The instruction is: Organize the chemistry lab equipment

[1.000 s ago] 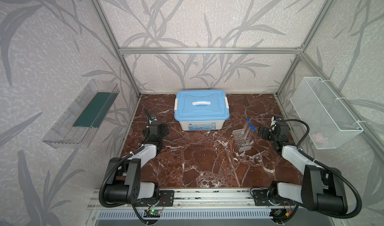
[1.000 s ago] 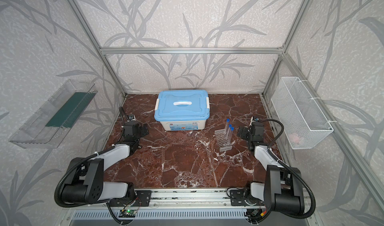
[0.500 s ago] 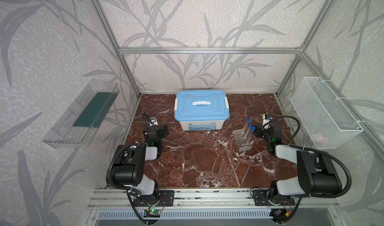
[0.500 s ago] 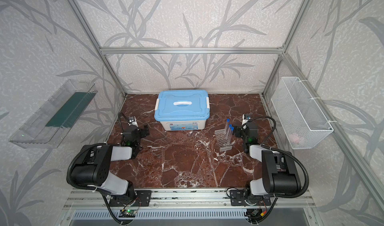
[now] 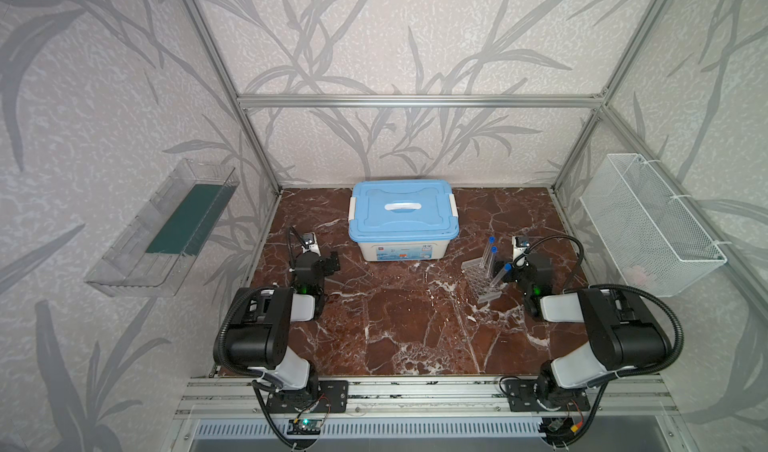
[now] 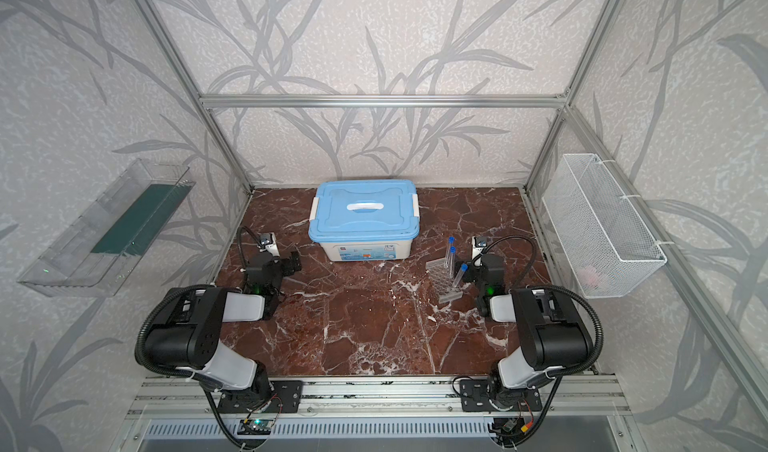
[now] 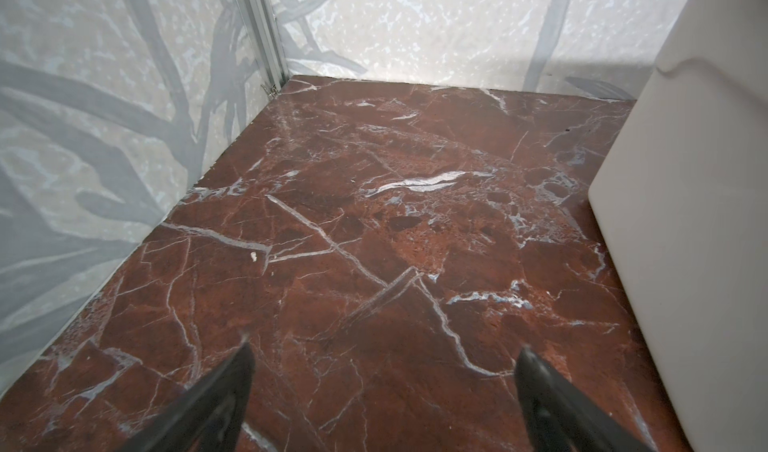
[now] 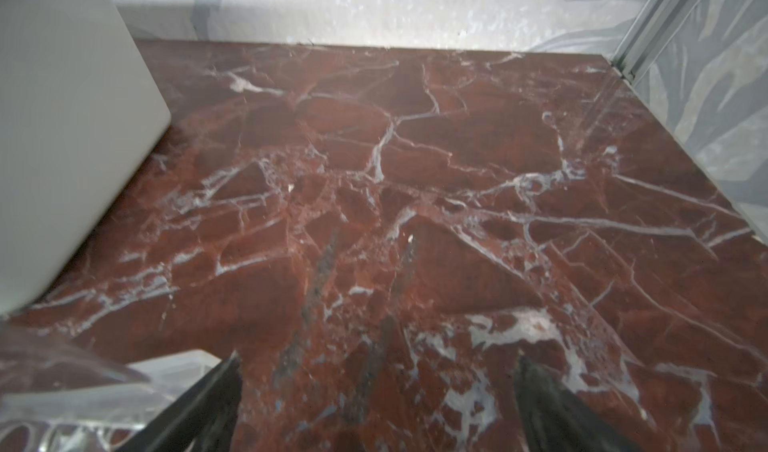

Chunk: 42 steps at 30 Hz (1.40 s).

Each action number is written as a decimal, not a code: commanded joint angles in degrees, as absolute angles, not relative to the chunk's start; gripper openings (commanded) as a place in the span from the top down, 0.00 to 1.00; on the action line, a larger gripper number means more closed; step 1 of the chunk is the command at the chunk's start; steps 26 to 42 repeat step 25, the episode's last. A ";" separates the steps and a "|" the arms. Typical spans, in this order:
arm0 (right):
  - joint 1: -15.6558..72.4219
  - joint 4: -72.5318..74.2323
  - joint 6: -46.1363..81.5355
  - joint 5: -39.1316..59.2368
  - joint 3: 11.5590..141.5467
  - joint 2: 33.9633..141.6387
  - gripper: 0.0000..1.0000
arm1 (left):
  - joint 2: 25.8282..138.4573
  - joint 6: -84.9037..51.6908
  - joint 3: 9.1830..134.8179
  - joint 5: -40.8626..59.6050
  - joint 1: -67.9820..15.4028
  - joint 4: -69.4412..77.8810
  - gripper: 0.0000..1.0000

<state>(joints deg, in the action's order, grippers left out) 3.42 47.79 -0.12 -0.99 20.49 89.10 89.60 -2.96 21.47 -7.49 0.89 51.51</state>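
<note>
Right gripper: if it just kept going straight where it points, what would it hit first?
Probably the grey leaf-patterned back wall. Ahead of the right gripper, with its jaws open, lies only bare red marble tabletop; the white plastic box stands off to the side.

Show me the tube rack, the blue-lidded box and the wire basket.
tube rack [image 5: 478,281]: in a top view, its holed plate
blue-lidded box [image 5: 403,226]: in a top view, its lid
wire basket [image 5: 623,237]: in a top view, its mesh wall
</note>
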 commanded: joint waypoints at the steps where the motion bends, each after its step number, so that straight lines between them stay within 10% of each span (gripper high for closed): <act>1: 4.04 54.78 -1.64 -3.46 20.70 89.42 0.01 | 89.46 -1.85 21.76 -5.01 1.56 53.26 0.01; 42: 5.98 49.66 -3.07 -6.37 22.41 88.26 0.01 | 89.56 -1.76 21.76 -5.38 1.51 53.42 0.01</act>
